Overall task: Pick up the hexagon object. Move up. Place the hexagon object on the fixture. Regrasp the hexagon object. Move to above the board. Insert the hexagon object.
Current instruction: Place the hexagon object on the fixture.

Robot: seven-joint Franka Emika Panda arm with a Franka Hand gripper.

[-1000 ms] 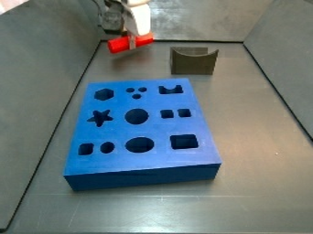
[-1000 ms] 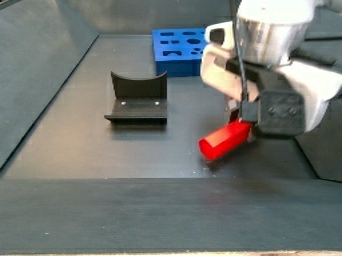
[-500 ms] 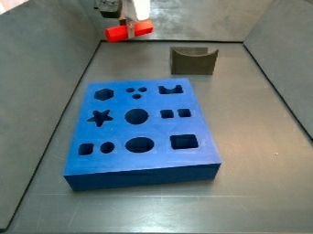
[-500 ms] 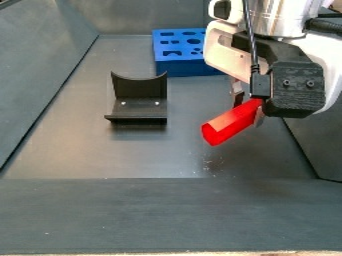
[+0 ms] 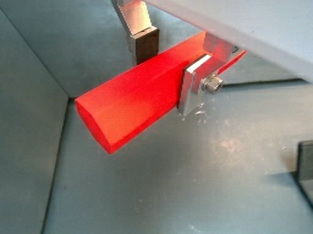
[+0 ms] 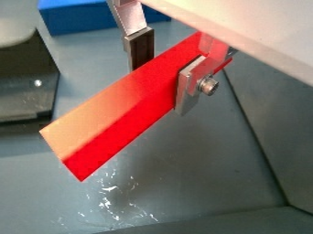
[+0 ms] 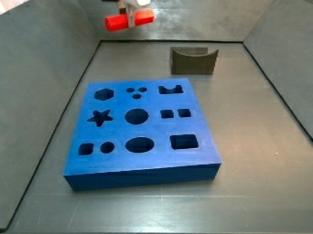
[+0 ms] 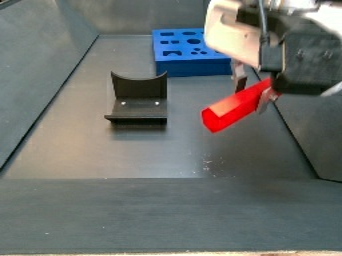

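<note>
**Ana:** Fingers first: are they holding anything?

**Ben:** Yes. In both wrist views the gripper [image 5: 171, 69] has its 2 silver fingers [image 6: 192, 84] clamped across the hexagon object [image 5: 137, 96], 1 plate on each long face. The red bar sticks out well past the plates on both sides, so the grip sits near the middle.

**Ana:** Why grab it like that?

**Ben:** My guess is that it is only a carrying hold. The task calls for a regrasp on the fixture [image 8: 136, 97], so this grip only needs to be firm enough for the trip.

**Ana:** Where is the bar relative to everything else?

**Ben:** In the air. A side view shows the hexagon object [image 8: 238, 106] tilted, low end toward the camera, clear of the tabletop [image 8: 147, 155] and apart from the fixture. In the other direction, the gripper [image 7: 128, 11] is at the top edge of the picture with the red piece just under it, beyond the far end of the board [image 7: 141, 135].

**Ana:** So which step is this?

**Ben:** I'd judge the lift, with the fixture placement next. The fixture [image 7: 193, 60] is empty.

**Ana:** Anything 1 view gives that another hides?

**Ben:** The wrist views show the finger contact and the bar's flat faces, but hardly any board. The side view over the board shows all its holes, including the hexagon 1, yet crops the gripper above the fingers.
</note>
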